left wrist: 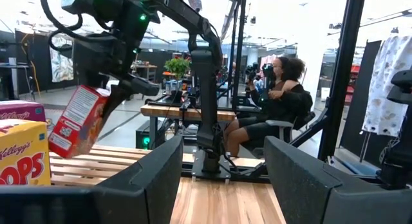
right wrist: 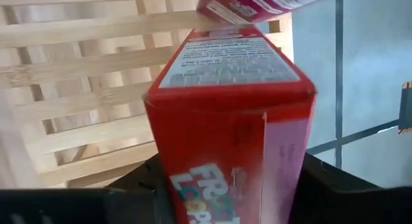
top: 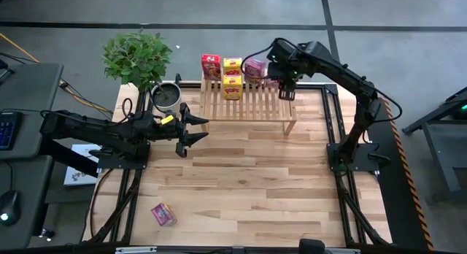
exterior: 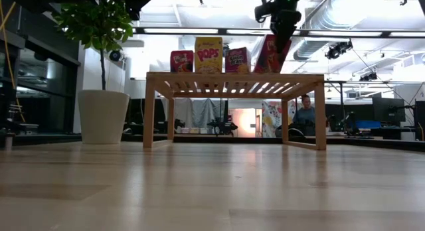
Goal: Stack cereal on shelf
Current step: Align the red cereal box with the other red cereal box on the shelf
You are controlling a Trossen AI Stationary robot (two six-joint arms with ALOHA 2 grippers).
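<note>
The light-wood slatted shelf [top: 248, 104] stands at the table's far side. On its top stand a red cereal box [top: 211, 66], two yellow boxes [top: 232, 64] [top: 232, 87] and a pink box [top: 255, 68]. My right gripper [top: 286, 90] is over the shelf's right part, shut on a second red box [exterior: 272, 55], which is tilted. Another pink box [top: 163, 214] lies on the table near the front left. My left gripper [top: 195, 130] is open and empty, left of the shelf, pointing toward the table's right. My right gripper pinches the red box between its two fingers, one on each broad face [right wrist: 193, 153], at the box's upper part [left wrist: 103, 95]. The fingers come from above, pointing down. The box hangs tilted just over the slats; I cannot tell whether its lower corner [left wrist: 56, 149] touches them.
A potted plant [top: 139, 57] stands at the far left, beside the shelf. A person sits in the room beyond the table [left wrist: 277, 102]. Bare tabletop [top: 255, 188] lies between the shelf and the near edge.
</note>
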